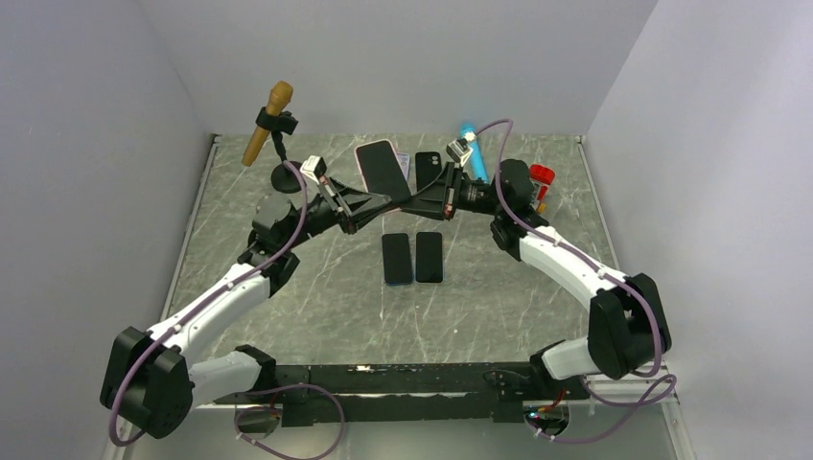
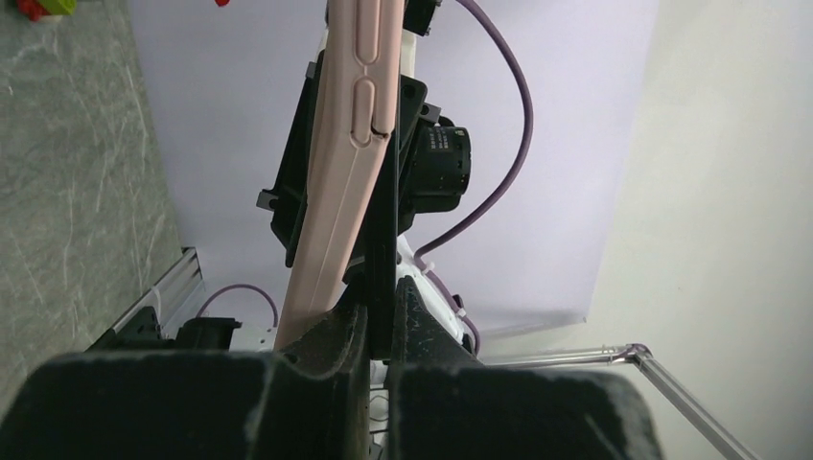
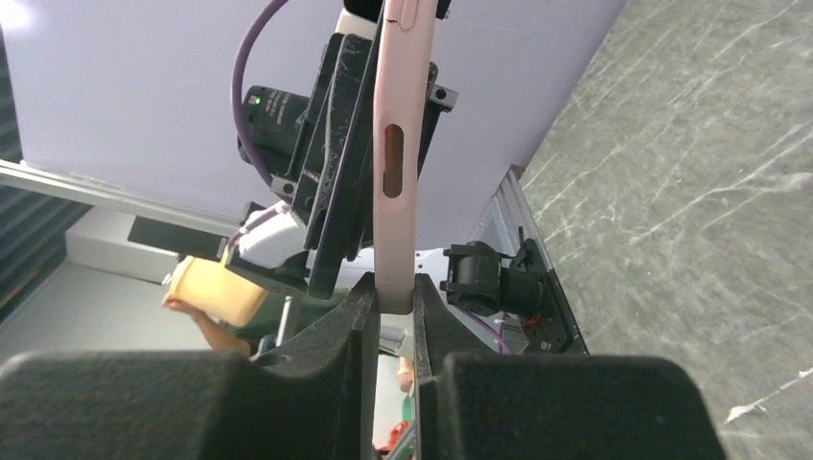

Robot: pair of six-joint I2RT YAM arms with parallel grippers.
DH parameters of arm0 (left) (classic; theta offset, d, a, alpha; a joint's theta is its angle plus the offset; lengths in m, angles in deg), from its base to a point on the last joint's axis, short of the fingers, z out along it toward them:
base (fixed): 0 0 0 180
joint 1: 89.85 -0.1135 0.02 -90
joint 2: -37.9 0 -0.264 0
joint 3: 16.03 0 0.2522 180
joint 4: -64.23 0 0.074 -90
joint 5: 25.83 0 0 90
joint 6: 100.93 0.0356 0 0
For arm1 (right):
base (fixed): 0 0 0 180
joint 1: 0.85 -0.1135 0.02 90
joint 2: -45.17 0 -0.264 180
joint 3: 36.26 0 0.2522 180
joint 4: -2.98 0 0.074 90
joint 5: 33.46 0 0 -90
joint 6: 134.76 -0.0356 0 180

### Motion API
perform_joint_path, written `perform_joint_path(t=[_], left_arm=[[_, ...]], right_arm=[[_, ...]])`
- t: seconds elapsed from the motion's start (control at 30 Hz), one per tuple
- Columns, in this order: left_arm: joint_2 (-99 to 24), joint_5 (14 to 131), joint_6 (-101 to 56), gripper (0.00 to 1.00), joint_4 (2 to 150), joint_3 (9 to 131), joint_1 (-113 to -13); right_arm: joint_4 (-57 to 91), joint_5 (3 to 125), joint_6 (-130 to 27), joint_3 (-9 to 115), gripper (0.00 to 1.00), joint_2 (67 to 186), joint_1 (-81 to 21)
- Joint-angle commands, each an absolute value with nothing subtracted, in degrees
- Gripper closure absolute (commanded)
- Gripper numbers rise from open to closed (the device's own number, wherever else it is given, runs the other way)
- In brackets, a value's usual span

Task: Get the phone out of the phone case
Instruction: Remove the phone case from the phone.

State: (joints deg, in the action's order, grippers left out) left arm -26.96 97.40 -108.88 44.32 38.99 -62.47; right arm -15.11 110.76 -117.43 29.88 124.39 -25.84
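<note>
Left gripper (image 2: pixel 382 321): pinched narrow onto a thin dark slab beside the pink phone case (image 2: pixel 340 163). That slab: phone's edge or part of the opposite arm, impossible to tell from the left wrist view. Right gripper (image 3: pixel 393 297): closed less narrowly on an end of the same case, below an oval slot in its side.

Seen from above, held raised off the table (image 1: pixel 326 297) between both wrists, tilted, with the phone (image 1: pixel 382 171) dark-screened inside the pink rim and facing the camera. Lower end of the case hidden behind the meeting fingers; upper end cut off in both wrist views.

Both arms stretched forward and bent inward at the elbows, wrists pointing at each other over the middle of the table.

Nearer the bases, two dark phones (image 1: pixel 397 258) lying flat side by side. Just beside the held case, a black case (image 1: pixel 429 171) with a camera cutout. Farther off, a wooden-handled microphone stand (image 1: pixel 268 120) at far left, a blue tube (image 1: pixel 470 144) and a red-capped item (image 1: pixel 543 175) at far right. Marble surface showing to either side of the flat pair, out to the metal rails at the table's edges.
</note>
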Motion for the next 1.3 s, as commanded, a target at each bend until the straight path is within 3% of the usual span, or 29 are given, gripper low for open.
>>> perform_joint_path(t=[0.0,0.57,0.77,1.03,1.27], left_arm=[[-22.3,100.6,-107.4,1.00,42.0,38.9,-61.0],[-15.1,97.7,-106.3,1.00,47.4,33.3,-60.3],[-14.1,96.1,-107.0,1.00,48.7,34.8,-61.8],[-14.5,96.4,-90.4,1.00,72.6,49.5,-62.5],[-12.6,85.7,-69.9,1.00,102.5,60.6,-62.5]], right_arm=[[-19.2,104.6,-119.3,34.4,1.00,128.3,-28.1],[-5.3,93.2,-114.0,47.4,1.00,138.0,-35.5],[0.1,91.9,-105.7,42.9,1.00,134.0,-36.9],[4.9,87.9,-101.1,39.6,1.00,131.6,-36.6],[7.0,78.5,-107.2,41.0,1.00,136.4,-36.5]])
